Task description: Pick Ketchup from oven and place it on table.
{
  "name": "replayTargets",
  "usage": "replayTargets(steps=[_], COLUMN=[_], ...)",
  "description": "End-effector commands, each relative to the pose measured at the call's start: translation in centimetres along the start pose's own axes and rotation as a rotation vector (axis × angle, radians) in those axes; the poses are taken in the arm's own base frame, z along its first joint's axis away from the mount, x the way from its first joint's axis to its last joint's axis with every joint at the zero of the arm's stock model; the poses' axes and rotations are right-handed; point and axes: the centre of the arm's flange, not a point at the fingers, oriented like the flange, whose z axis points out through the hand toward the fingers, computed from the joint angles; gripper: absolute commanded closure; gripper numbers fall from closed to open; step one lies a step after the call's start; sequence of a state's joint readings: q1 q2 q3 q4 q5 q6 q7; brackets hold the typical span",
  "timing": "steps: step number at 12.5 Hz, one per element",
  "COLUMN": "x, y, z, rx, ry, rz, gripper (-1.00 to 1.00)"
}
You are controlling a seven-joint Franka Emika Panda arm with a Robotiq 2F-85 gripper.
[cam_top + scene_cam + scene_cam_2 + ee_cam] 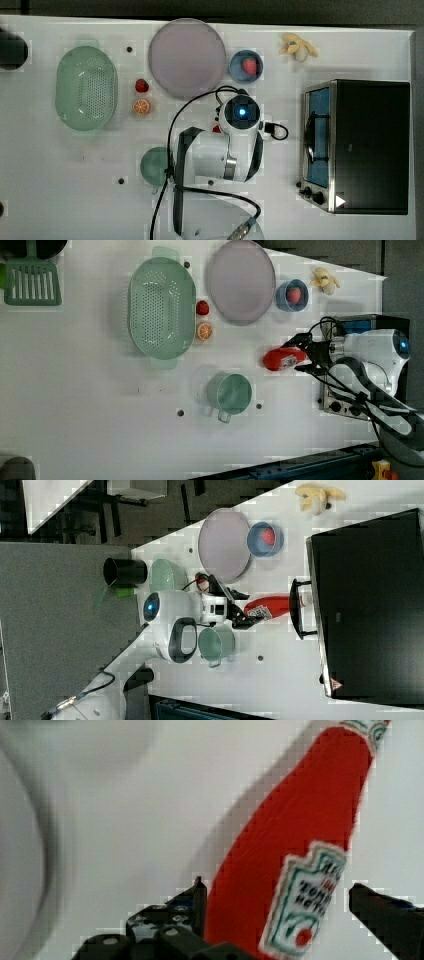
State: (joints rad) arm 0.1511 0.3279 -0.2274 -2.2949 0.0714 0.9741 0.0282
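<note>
Ketchup (295, 845) lies on the white worktop (100, 390) between spread fingers (192, 902) — out of the oven (370, 145), with only the arm's retreat apparently left.

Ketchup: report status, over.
Gripper open, fingers either side of ketchup. Bottle lying on table, outside oven. Nothing in the way.

In the top view my own arm covers the ketchup (216, 129), leaving a red sliver visible. In the wrist view its base is cut off by the frame edge, its label (305, 902) print is blurred, and a pale curved shape (25, 845) is too smeared to identify. In the right view the oven (367, 605) handle crosses the bottle's neck.
</note>
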Motion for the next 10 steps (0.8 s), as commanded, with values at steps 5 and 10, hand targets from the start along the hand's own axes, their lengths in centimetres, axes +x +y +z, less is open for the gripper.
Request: replayTargets(steps=[5,10], x=[0.6,-0.5], y=[-1.8,0.8], z=[-28.2,-38.4], rx=[0.223,0.073], ry=[0.045,0.016], rz=[0.081,0.079], gripper=[-1.00,-1.00])
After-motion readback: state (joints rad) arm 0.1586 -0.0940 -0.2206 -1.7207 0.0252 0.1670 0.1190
